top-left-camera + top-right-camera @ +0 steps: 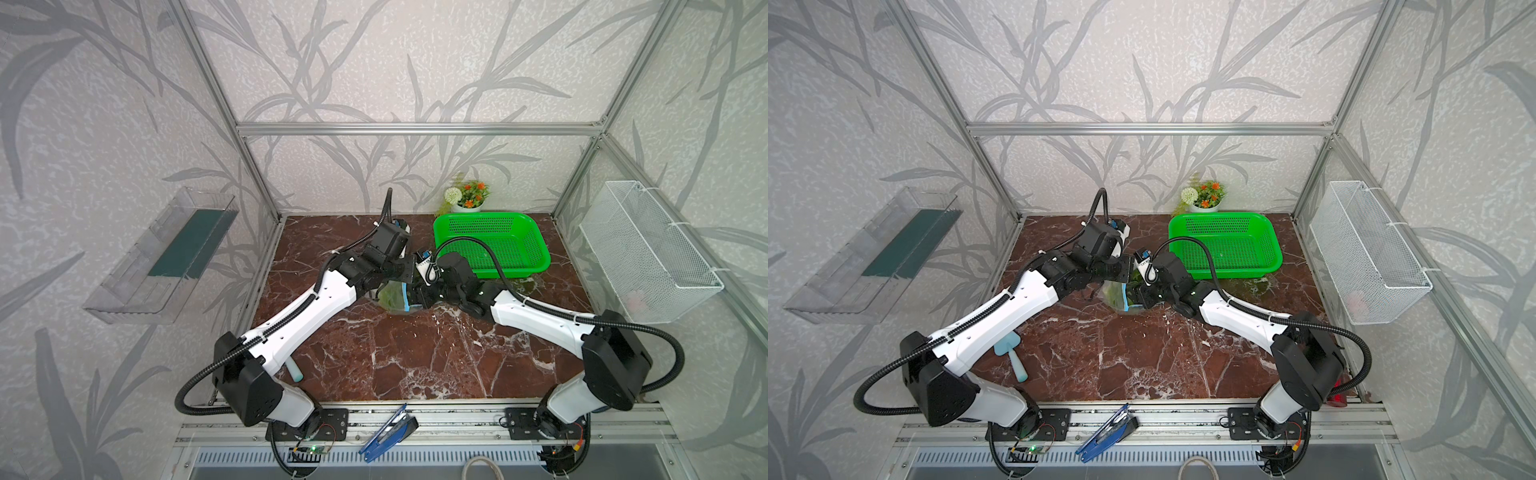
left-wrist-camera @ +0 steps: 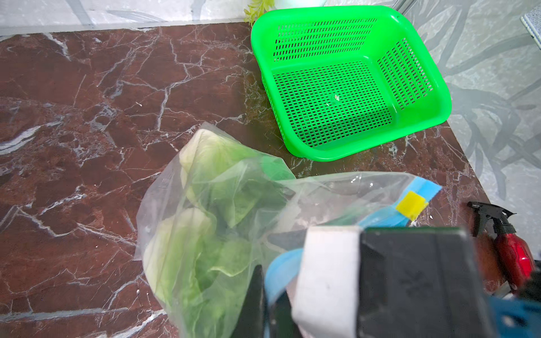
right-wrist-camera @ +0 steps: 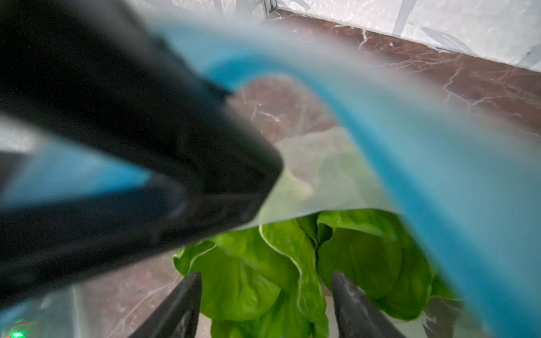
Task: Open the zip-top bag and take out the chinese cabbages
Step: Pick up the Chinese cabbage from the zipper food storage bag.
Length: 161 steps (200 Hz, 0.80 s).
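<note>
Tray: clear plastic tray (image 1: pixel 166 257) fixed to the left wall, above table level.
Scoop: light-blue scoop (image 1: pixel 1016 361) lying on the table (image 1: pixel 395 365) near its left edge, partly under the left arm.
Left gripper: left gripper (image 2: pixel 278 272) clamped on the bag's blue zip strip, holding one lip of the mouth.
Bag: bag (image 2: pixel 210 187) at mid-table, between the two grippers, near the basket's front-left corner but apart from it. The body lies on the marble and the mouth stands open. The yellow slider (image 2: pixel 411 206) sits near one end of the strip.
Cabbages: cabbages (image 2: pixel 181 243), two heads, both inside the bag, with pale bases toward the closed end and green leaf tips at the mouth.
Right gripper: right gripper (image 3: pixel 266 304) at the bag mouth, fingers spread apart with a green leaf between them. Contact with the leaf cannot be told.
Basket: green perforated basket (image 1: pixel 478 216) at the table's back right.
Plant: potted plant (image 1: pixel 467 197) just behind the basket, against the back wall.
Wire bin: white mesh bin (image 1: pixel 648 257) on the right wall.
Spray bottle: red bottle (image 2: pixel 512 254) with black trigger, at the table's front right, beside the right arm's base.
</note>
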Each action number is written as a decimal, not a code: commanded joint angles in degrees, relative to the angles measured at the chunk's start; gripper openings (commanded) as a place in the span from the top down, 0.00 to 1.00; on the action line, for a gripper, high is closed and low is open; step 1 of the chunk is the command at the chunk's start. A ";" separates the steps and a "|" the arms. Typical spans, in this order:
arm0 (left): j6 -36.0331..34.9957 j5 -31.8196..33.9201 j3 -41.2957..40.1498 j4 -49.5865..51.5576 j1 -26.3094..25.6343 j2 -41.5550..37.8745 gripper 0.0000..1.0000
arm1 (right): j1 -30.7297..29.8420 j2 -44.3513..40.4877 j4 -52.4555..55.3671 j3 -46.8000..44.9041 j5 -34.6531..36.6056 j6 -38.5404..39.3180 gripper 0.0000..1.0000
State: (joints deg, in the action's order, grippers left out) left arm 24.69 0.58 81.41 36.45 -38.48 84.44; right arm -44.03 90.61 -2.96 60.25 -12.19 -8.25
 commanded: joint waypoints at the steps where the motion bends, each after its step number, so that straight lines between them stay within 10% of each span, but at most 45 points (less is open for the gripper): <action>1: 0.78 -0.85 1.43 -2.17 0.47 -1.92 1.00 | -0.45 1.50 -1.71 -0.07 0.58 2.74 0.27; 98: 1.22 -3.32 1.33 -2.81 1.55 -2.51 1.00 | -1.58 8.68 -0.44 3.29 4.63 7.06 0.34; 161: 1.26 -4.10 1.04 -3.07 2.02 -2.78 1.00 | -2.55 10.39 -2.13 3.55 5.66 7.03 0.86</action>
State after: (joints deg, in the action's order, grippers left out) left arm 25.58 1.19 81.30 37.89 -35.27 84.25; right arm -45.23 98.80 -6.50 62.89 -6.44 -2.74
